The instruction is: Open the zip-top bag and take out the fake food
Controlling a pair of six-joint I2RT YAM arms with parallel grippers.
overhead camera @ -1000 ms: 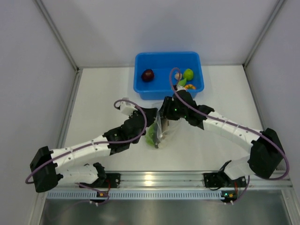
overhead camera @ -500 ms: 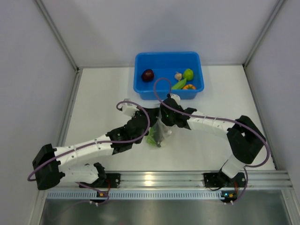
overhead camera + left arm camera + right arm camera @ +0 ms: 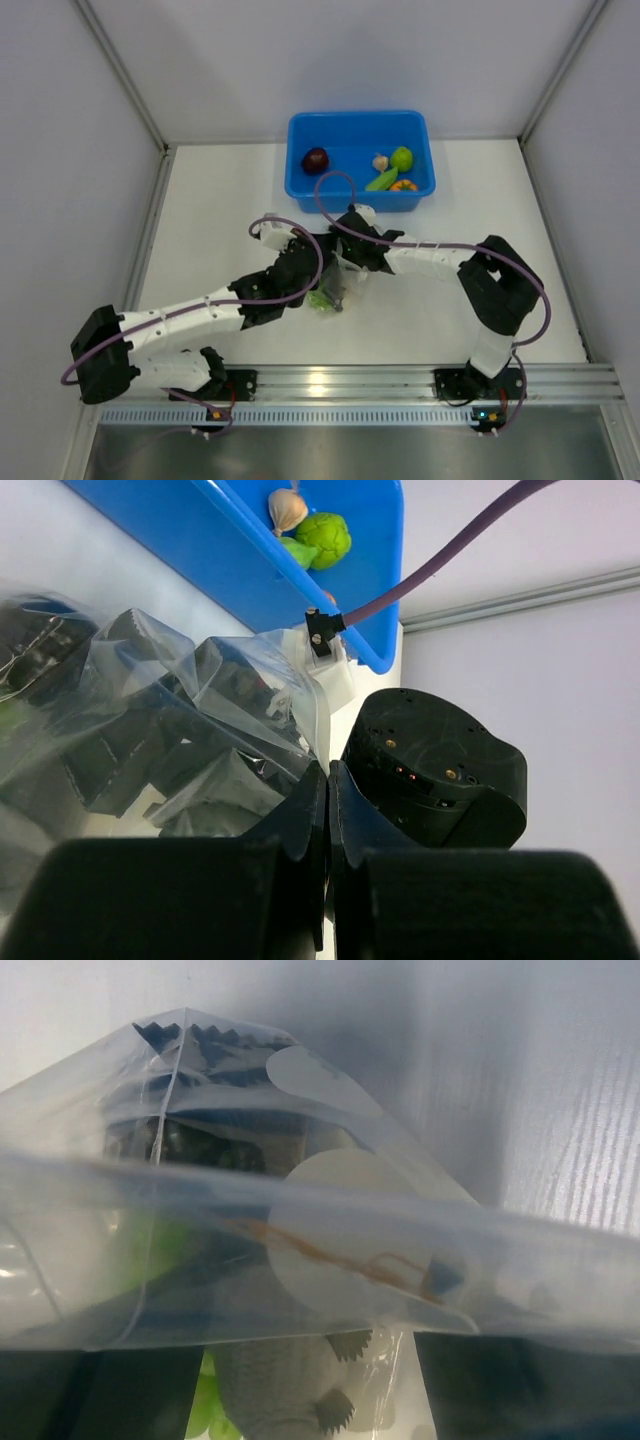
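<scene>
The white bench [image 3: 210, 220] is making the floor of a small booth. Pale walls [image 3: 330, 50] are standing behind the blue bin [image 3: 303, 198] and out to both sides of it. A shiny metal rail [image 3: 330, 380] is running along the bench edge farthest from the bin.

The bin is sitting on the bench close to the back wall. A maroon ball [image 3: 316, 159], a lime ball [image 3: 402, 157], a green pod [image 3: 381, 180], an orange piece [image 3: 404, 185] and a pale bulb [image 3: 380, 161] are lying in it.

The bag [image 3: 340, 290] is hanging just in front of the bin, between the two arms. Green grapes [image 3: 320, 299] and a grey piece [image 3: 290, 1390] are sitting inside the bag.

The left pincer [image 3: 328, 780] is clenched on a fold of the bag. The right pincer [image 3: 308, 1360] is standing with its fingers wide apart, released, and the clear film is stretching across in front of them.
</scene>
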